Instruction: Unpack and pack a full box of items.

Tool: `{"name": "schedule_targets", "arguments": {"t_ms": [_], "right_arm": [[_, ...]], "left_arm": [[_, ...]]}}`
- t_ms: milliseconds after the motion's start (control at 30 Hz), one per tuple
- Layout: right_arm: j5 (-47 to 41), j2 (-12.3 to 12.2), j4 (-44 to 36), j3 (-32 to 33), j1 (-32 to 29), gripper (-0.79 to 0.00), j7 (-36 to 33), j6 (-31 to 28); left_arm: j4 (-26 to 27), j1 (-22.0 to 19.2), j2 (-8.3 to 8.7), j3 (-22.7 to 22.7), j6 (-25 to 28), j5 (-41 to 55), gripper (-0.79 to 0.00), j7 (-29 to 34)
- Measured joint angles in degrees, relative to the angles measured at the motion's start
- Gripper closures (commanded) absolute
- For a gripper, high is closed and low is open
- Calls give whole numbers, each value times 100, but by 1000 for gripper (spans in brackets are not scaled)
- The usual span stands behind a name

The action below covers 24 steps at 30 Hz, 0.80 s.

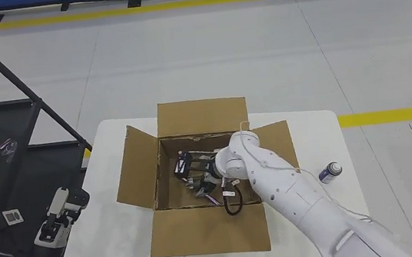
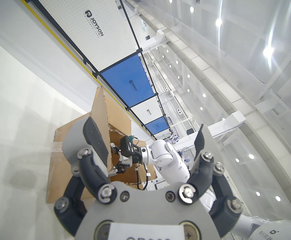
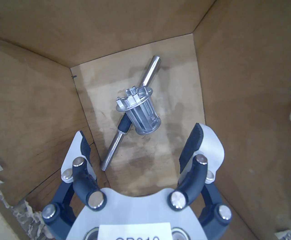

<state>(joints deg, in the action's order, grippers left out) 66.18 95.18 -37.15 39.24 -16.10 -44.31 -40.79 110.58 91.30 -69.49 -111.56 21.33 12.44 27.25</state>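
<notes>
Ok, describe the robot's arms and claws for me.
Glossy white rounded right arm with a black cable loop at its wrist. Left claw and right claw: grey metal plate, dark linkages, pale fingers with black ribbed pads, white label.

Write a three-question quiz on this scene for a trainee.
1. True or false: the right gripper is shut on the metal rod.
2. Where is the can? A in the box; B on the table beside the box; C on the floor.
3. Fill in: the box's flaps stand ___.
Key: 1 false, it is open above the rod; 2 B; 3 open.
</notes>
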Motion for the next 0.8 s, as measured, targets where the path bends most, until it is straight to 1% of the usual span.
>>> {"name": "schedule_targets", "arguments": {"t_ms": [133, 300, 367, 567, 633, 700, 733, 767, 800], "right_arm": [[160, 204, 390, -288, 146, -785, 338, 39], [534, 431, 834, -591, 261, -785, 948, 359], [606, 511, 983, -674, 288, -785, 1049, 421], [684, 758, 1422, -855, 400, -785, 1269, 346], [706, 827, 1555, -893, 438, -723, 1377, 317], [736, 892, 1679, -930, 474, -585, 1455, 309], [746, 920, 1727, -944, 488, -459, 1479, 302], [750, 945, 1778, -954, 505, -379, 1496, 286], [747, 978, 1850, -962, 533, -336, 1502, 260]], "left_arm": [[0, 0, 0, 0, 0, 0, -785, 0], [0, 0, 0, 0, 0, 0, -785, 0], [0, 0, 0, 0, 0, 0, -785, 0], [0, 0, 0, 0, 0, 0, -785, 0], [0, 0, 0, 0, 0, 0, -785, 0], [0, 0, 0, 0, 0, 0, -785, 0], [0, 0, 0, 0, 0, 0, -785, 0], [0, 0, 0, 0, 0, 0, -785, 0], [0, 0, 0, 0, 0, 0, -785, 0]]}}
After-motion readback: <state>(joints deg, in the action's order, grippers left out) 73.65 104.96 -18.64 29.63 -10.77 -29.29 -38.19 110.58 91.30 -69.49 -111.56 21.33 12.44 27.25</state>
